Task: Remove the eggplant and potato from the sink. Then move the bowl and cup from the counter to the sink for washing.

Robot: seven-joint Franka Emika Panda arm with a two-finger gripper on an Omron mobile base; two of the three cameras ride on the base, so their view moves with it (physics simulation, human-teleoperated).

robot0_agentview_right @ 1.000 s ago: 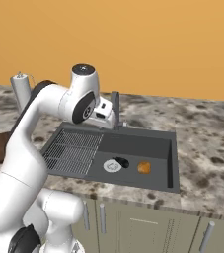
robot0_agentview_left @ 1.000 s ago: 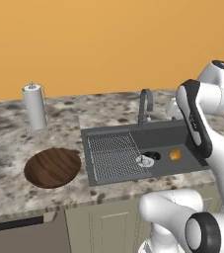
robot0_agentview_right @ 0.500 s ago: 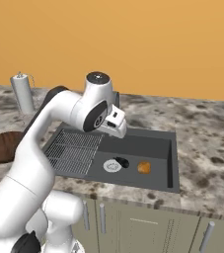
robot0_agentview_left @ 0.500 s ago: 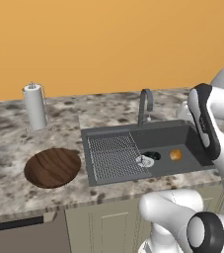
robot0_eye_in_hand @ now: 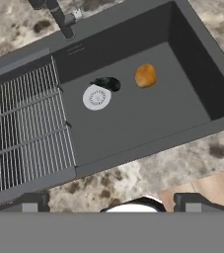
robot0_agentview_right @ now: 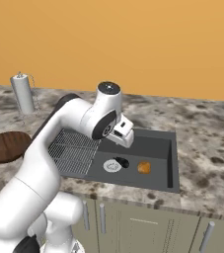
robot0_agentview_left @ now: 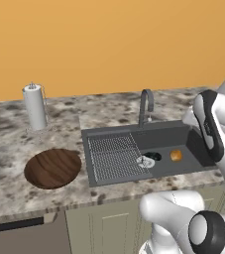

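Orange-tan potato (robot0_eye_in_hand: 145, 75) and black eggplant (robot0_eye_in_hand: 108, 83) lie in the dark sink (robot0_eye_in_hand: 192, 54) beside the drain (robot0_eye_in_hand: 96, 97); the gripper (robot0_eye_in_hand: 111, 200) hovers above, jaws spread wide, holding nothing.

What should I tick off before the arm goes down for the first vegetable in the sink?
1. Gripper open and empty: ok, fingertips stand wide apart.
2. Eggplant in the sink: ok, beside the silver drain, touching or nearly so.
3. Potato reachable: ok, lies apart from the eggplant on the bare basin floor.
4. Hand above the basin: ok, well above it, not yet lowered.
5. Faucet out of the way: ok, at the back rim.
6. Bowl waiting on the counter: ok. Cup: cannot tell.
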